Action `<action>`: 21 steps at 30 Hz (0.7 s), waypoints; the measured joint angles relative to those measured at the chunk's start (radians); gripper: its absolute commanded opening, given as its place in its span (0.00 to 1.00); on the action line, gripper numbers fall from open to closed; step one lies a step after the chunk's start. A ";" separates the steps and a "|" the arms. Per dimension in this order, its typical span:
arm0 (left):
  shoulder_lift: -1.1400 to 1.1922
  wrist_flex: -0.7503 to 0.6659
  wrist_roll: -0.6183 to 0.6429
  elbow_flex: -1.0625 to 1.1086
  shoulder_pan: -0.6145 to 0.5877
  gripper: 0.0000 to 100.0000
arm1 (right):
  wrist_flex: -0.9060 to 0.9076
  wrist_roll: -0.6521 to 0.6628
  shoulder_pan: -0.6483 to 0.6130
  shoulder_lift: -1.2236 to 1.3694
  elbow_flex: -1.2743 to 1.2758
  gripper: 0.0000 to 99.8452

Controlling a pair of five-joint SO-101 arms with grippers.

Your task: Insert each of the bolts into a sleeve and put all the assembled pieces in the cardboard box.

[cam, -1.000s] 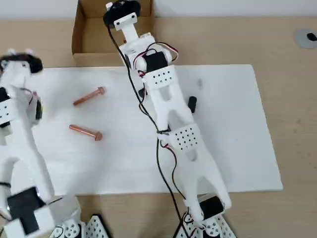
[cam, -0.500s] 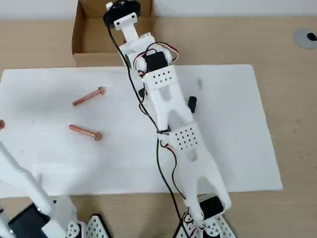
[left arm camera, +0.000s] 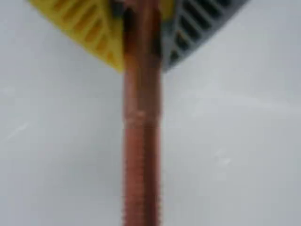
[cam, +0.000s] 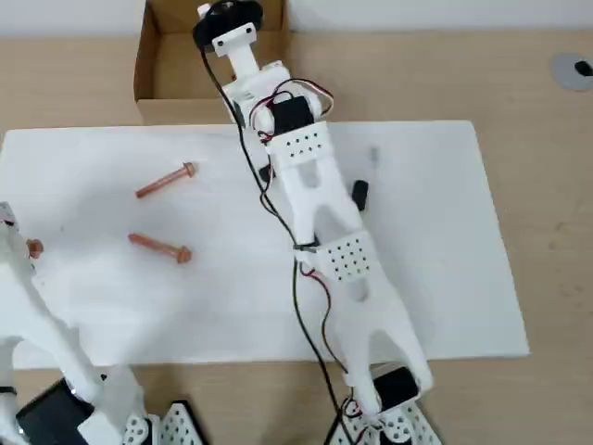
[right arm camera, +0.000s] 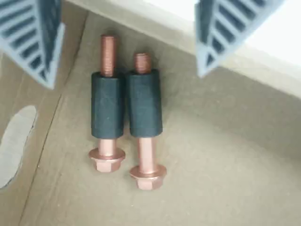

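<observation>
TABLETOP, MID-ASSEMBLY: My left claw (left arm camera: 141, 66) is closed on a copper-coloured flanged bolt (left arm camera: 141, 155), pinched near its head between the yellow and grey fingers. The threaded shank runs straight out from the tips over the white mat (cam: 435, 260), at the mat's left edge. What looks like a small black sleeve (cam: 359, 195) lies well off to the right, just beside my right arm, so that arm is much the nearer; I judge the shank is not lined up with its bore. My right claw (right arm camera: 127, 75) hangs wide open and empty over the brown cardboard box (cam: 176, 69), where two sleeved bolts (right arm camera: 107, 120) (right arm camera: 145, 122) lie side by side and parallel. Two bare copper bolts (cam: 167, 180) (cam: 160, 247) rest on the mat between my arms. A wooden table (cam: 547, 185) lies beneath it all.
</observation>
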 measured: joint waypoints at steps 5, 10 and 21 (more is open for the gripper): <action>0.000 -0.249 0.060 0.190 0.000 0.01 | 0.000 0.000 0.000 0.000 0.000 0.24; 0.000 -0.396 0.074 0.315 0.000 0.01 | 0.000 0.000 0.000 0.000 0.000 0.24; -0.002 -0.428 0.021 0.370 0.120 0.01 | 0.000 0.000 0.000 0.000 0.000 0.24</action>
